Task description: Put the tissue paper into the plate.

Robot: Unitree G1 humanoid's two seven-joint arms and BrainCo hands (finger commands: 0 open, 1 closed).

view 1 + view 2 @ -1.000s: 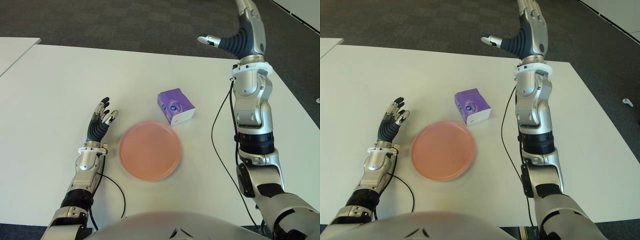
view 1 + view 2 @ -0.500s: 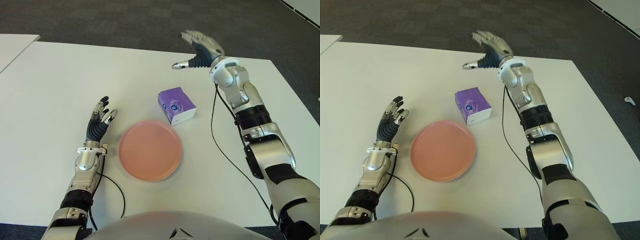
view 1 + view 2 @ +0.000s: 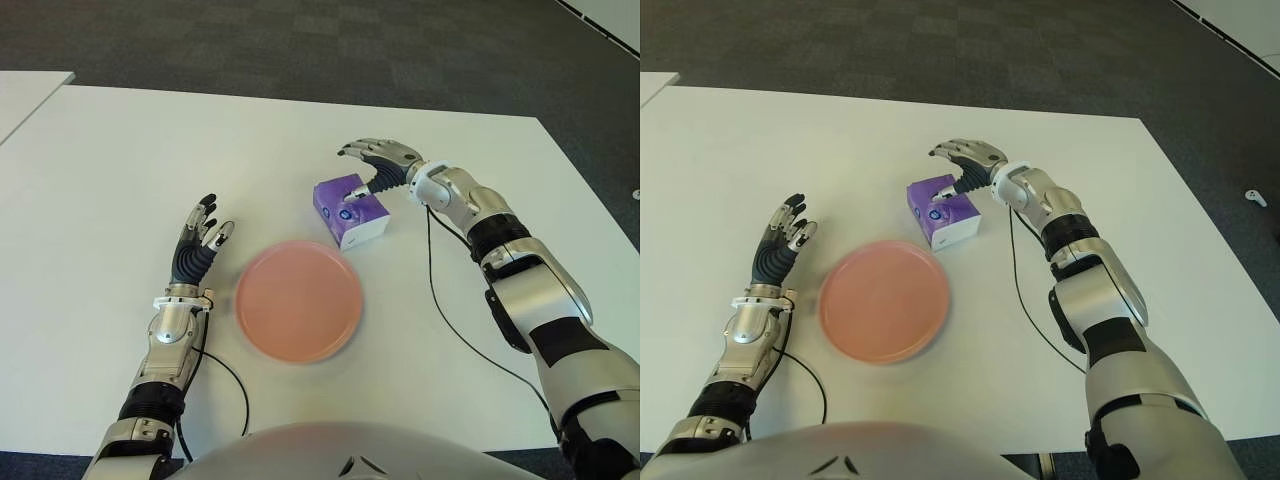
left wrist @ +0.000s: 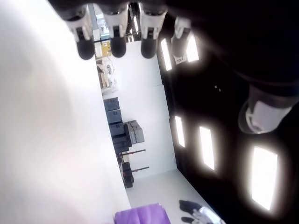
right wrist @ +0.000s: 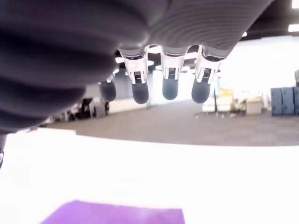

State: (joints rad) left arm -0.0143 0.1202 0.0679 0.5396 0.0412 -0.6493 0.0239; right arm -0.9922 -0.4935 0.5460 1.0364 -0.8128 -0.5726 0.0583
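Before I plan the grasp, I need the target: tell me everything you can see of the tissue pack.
The tissue pack is a small boxy packet, purple on top with a round printed mark and a white lower side. It lies flat on the white table, askew, just beyond the pink plate and apart from it. The right hand hovers open over its far edge, thumb at the top face; contact is unclear.
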